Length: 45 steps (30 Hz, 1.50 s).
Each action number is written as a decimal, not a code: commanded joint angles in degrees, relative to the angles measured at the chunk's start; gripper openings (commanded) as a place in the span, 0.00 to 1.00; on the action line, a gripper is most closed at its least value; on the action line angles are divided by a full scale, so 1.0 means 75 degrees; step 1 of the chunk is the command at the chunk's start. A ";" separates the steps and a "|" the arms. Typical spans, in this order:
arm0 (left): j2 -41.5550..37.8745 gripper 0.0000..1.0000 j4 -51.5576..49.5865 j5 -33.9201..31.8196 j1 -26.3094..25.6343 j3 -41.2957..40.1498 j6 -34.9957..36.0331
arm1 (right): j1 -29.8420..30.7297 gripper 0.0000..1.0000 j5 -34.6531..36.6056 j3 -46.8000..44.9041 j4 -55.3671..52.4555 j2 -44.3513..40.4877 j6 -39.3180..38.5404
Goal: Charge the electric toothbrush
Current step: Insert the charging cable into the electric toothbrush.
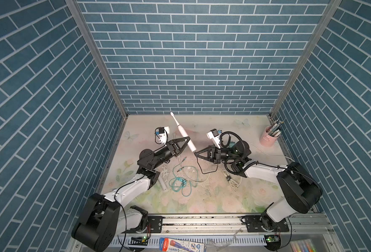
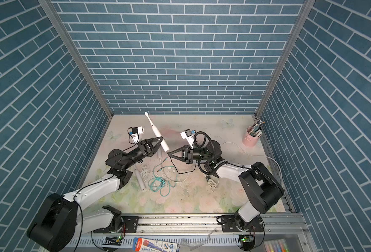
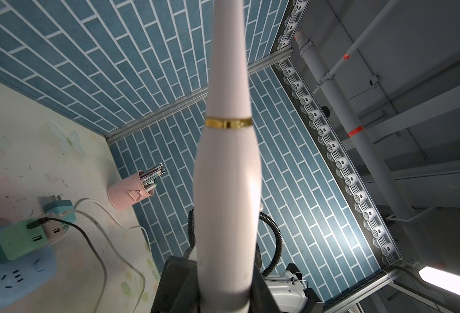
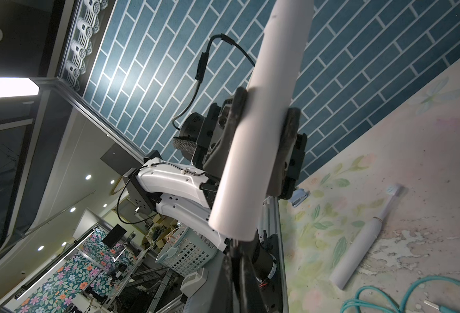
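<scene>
The white electric toothbrush point(image 1: 183, 133) point(image 2: 157, 133) hangs above the table, brush head toward the back wall. My left gripper point(image 1: 188, 139) point(image 2: 162, 138) is shut on its handle, which fills the left wrist view as a white body point(image 3: 228, 189) with a gold ring. My right gripper point(image 1: 195, 153) point(image 2: 168, 153) is shut, its tips right at the handle's bottom end point(image 4: 231, 233). A black charging cable point(image 1: 202, 171) point(image 2: 175, 170) runs out from those tips down to the table. Its other end sits in a green adapter point(image 3: 15, 241) on a blue power strip point(image 3: 15, 281).
A second white toothbrush point(image 4: 364, 238) point(image 2: 139, 176) lies on the floral table by the left arm. Teal cables point(image 1: 180, 183), a bundled white cable point(image 1: 232, 182) and a long white cord lie mid-table. A pink cup point(image 1: 267, 138) of pens stands back right.
</scene>
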 commanded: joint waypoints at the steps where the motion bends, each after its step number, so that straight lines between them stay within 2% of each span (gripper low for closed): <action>1: 0.0007 0.00 0.0653 0.0540 -0.0130 -0.0120 -0.0042 | -0.0078 0.00 0.0019 -0.0023 0.0827 -0.0074 0.0542; 20: 0.0276 0.00 0.0957 0.0822 -0.0432 -0.0151 0.0120 | -0.0093 0.00 -0.0005 0.0055 0.0883 -0.0084 0.0656; 45: 0.0015 0.00 0.1034 0.0800 -0.0716 -0.0706 0.0512 | -0.0175 0.00 0.0010 0.0015 0.0885 -0.0625 0.0638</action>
